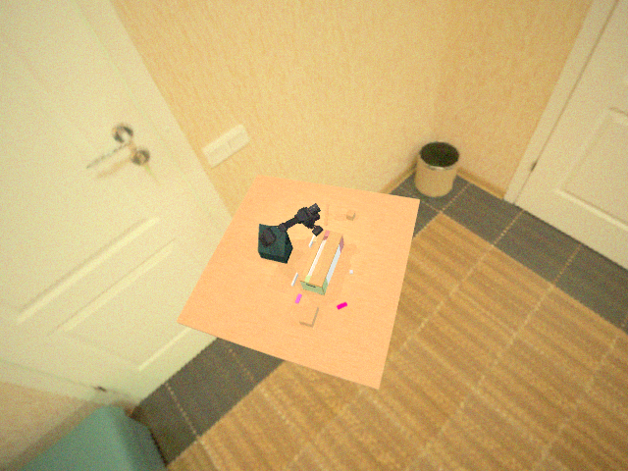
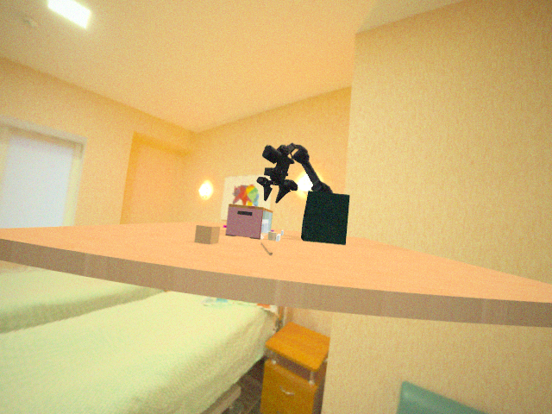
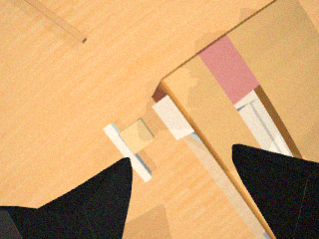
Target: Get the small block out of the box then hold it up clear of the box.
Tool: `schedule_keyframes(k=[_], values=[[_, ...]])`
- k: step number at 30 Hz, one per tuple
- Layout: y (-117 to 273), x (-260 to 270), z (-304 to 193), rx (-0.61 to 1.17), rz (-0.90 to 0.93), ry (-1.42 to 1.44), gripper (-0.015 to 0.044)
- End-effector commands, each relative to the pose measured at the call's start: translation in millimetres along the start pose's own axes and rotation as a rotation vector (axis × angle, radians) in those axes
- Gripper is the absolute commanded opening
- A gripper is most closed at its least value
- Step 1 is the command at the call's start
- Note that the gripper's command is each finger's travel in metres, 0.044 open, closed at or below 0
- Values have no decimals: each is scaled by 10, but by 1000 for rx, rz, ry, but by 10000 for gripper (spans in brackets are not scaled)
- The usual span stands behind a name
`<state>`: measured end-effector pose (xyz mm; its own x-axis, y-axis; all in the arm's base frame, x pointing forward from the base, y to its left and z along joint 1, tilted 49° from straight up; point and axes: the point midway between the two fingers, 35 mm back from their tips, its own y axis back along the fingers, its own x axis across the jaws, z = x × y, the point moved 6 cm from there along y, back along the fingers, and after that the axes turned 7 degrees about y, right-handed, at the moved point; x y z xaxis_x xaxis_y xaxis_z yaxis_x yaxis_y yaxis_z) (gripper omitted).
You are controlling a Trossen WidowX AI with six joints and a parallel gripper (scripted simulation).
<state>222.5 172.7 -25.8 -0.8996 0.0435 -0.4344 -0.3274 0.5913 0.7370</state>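
Observation:
The small tan block [image 3: 136,135] [image 2: 271,235] is outside the box, on the table beside its pink end. It touches or nearly touches a low white strip [image 3: 114,134] [image 1: 311,241]; which of the two I cannot tell. The box [image 1: 315,287] [image 2: 243,222] [image 3: 186,77] stands upright, with a wooden lid, a pink end and a green end. My gripper [image 2: 272,201] [image 3: 181,158] is open and empty, high above the table by the pink end. In the wrist view, the block shows beyond the left fingertip, and the right finger overlaps the lid. The block is not visible in the top view.
A larger tan cube [image 1: 350,215] [image 2: 207,235] and a thin stick [image 2: 266,248] [image 3: 65,26] lie beyond the pink end. Past the green end are two magenta pieces [image 1: 341,305] [image 1: 297,298] and a low tan piece [image 1: 307,323]. Another white strip [image 1: 293,279] lies beside the box.

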Motion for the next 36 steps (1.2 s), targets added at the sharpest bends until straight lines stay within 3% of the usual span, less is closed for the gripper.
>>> schedule_keyframes(k=[1, 17, 32, 36], values=[[11, 197, 80, 81, -99, 939, 285], [43, 384, 144, 271, -115, 2070, 285], [43, 388, 146, 277, -113, 2096, 285], [-318, 414, 113, 272, -116, 2098, 285]])
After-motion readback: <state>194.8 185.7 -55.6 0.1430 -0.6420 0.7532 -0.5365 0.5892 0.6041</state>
